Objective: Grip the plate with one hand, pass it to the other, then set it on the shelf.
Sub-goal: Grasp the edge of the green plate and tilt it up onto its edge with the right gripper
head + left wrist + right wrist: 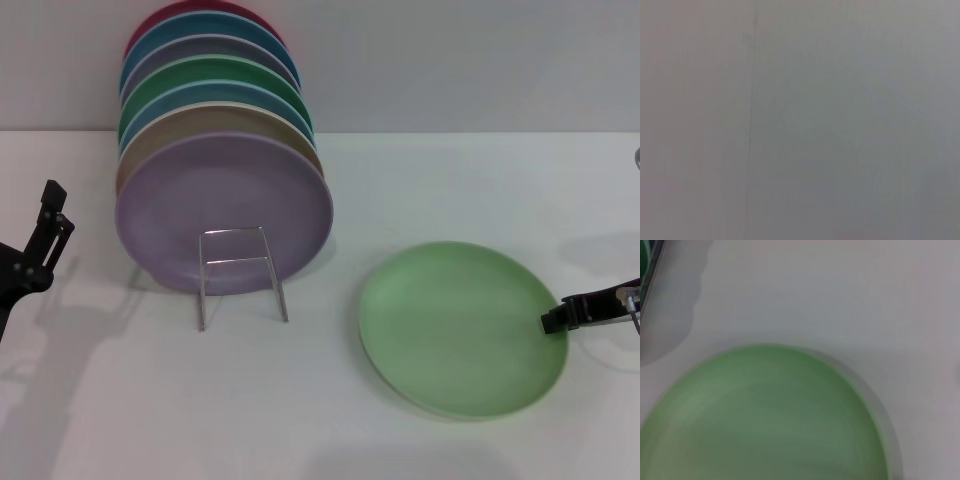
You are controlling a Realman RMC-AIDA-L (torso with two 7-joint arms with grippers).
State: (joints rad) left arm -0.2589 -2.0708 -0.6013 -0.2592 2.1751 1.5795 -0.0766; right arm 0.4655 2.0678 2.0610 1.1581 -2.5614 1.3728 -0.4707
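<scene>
Pastel-green round matte plate (460, 325) flat on white bench (300, 400), right gripper (553, 320) at its right rim (jaws' state cannot be told), thin silver wire shelf (240, 272) well apart, left gripper (50, 225) idle at bench's left edge.

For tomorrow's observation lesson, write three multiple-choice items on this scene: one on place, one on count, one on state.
1. Where is the light green plate?
A. flat on the table, right of the shelf
B. standing in the shelf
C. lifted in the air

2. How many plates stand in the shelf?
A. three
B. seven
C. ten

3. The right gripper is:
A. at the plate's right rim
B. above the shelf
C. out of view

Key: 1 A, it lies flat beside the wire rack; 2 B, seven coloured rims show; 3 A, its tip meets that rim, while the left gripper waits far left.
</scene>
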